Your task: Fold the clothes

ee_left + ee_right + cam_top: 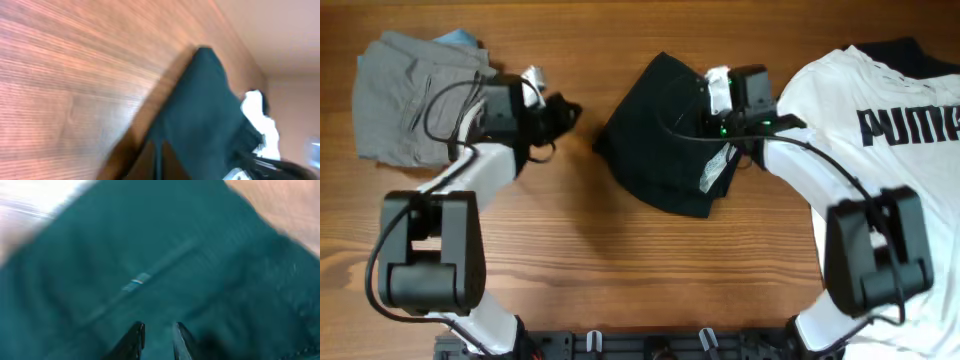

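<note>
left claw (569,112) pressed together | right claw (158,328) apparently parted above black shorts (655,150) | grey shorts (400,100), T-shirt (865,100) flank

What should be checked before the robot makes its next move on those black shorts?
1. Black shorts lying smooth: not ok, rumpled, uneven outline.
2. Left hand free: ok, shut, empty, off to the side of the black shorts.
3. Right hand in place: ok, right over the black cloth, fingers slightly apart.
4. Grey shorts out of the way: ok, far corner.
5. T-shirt out of the way: ok, apart from the black shorts, though it lies under the right arm.
</note>
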### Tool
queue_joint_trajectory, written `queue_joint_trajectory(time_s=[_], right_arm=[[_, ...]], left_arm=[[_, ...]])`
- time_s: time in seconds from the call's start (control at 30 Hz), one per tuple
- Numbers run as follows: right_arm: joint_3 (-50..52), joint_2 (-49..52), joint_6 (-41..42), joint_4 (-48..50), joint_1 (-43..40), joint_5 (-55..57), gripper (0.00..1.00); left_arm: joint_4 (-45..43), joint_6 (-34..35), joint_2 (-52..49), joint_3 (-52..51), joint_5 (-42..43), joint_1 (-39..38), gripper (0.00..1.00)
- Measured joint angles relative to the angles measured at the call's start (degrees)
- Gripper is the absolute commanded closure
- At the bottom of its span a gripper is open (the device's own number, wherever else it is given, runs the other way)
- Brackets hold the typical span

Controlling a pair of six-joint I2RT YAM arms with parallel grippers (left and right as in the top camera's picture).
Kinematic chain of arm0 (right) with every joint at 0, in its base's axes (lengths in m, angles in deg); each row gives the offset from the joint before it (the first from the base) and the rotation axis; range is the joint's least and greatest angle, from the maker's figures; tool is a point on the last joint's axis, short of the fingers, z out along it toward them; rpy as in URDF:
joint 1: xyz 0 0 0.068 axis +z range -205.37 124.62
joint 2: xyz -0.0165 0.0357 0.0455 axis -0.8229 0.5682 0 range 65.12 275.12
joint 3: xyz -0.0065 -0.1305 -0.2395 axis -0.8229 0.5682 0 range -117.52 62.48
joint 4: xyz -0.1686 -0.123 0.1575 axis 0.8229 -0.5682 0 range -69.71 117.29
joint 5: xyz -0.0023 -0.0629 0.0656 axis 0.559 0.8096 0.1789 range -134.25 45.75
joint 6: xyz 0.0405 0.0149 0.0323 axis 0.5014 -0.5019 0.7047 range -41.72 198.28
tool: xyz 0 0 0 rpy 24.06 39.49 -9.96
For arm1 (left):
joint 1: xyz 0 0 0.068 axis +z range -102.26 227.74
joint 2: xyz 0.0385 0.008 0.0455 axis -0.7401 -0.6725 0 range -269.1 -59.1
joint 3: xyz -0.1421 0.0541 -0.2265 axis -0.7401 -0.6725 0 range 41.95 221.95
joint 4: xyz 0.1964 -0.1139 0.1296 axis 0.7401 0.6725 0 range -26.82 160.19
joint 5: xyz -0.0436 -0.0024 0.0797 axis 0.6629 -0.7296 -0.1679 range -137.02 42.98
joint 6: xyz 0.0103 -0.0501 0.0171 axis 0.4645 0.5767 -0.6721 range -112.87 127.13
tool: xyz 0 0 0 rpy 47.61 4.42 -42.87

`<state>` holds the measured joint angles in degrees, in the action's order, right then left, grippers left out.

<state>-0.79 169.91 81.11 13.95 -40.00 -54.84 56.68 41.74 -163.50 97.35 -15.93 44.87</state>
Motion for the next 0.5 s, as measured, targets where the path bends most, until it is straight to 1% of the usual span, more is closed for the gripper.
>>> queue_joint_trajectory(time_s=[0.07, 0.1, 0.13, 0.17, 0.2, 0.23, 0.27, 0.3, 0.33, 0.4, 0.43, 0.47, 0.5], right_arm=[[-0.2, 3.32, 3.19, -2.12, -0.2, 5.05, 0.88], [-0.42, 5.88, 5.16, -3.54, -0.52, 6.29, 0.89], [-1.86, 6.01, 7.34, -6.19, -0.76, 6.82, 0.89], [-2.93, 6.67, 9.25, -8.55, -1.16, 6.05, 0.89], [-3.85, 7.04, 10.1, -10.6, -1.49, 4.74, 0.89], [-4.37, 7.13, 10.23, -12.44, -1.64, 3.39, 0.89], [-4.68, 7.13, 10.29, -14.86, -1.95, 1.49, 0.89], [-5.11, 6.99, 10.16, -18.99, -2.14, -0.74, 0.89], [-5.2, 6.84, 9.62, -22.12, -1.88, -2.99, 0.87], [-5.18, 6.75, 7.5, -26.36, -0.7, -6.86, 0.85], [-4.94, 6.75, 5.18, -29.07, 1.07, -9.79, 0.84], [-4.57, 6.64, 3.5, -30.34, 2.84, -11.13, 0.82], [-4.24, 6.4, 2.43, -30.6, 4.17, -11.63, 0.8]], left_arm=[[4.52, -1.57, 0.02, 3.45, 5.66, 2.6, 0.83], [8.96, -2.95, 0.09, 4.79, 8.41, 3.41, 0.8], [12.81, -4.66, 0.09, 5.22, 10.38, 3.61, 0.77], [16.33, -6.23, 0.09, 5.38, 11.52, 3.32, 0.75], [21.79, -8.31, 0.09, 5.46, 12.46, 2.49, 0.71], [24.96, -9.79, 0.09, 5.4, 12.94, 1.66, 0.69], [28.96, -10.82, 0.09, 5.42, 13.16, 0.68, 0.65], [33.31, -11.72, 0.09, 5.4, 13.16, -0.46, 0.45], [36.28, -12.04, 0.09, 5.31, 12.94, -1.44, 0.31], [42.01, -13.18, 0.09, 5.31, 11.17, -2.89, 0.14], [45.2, -13.62, 0.09, 5.29, 8.98, -3.74, 0.04], [46.4, -13.62, 0.09, 5.29, 7.65, -4.35, 0.0], [46.86, -14.16, 0.09, 5.18, 6.73, -4.92, 0.0]])
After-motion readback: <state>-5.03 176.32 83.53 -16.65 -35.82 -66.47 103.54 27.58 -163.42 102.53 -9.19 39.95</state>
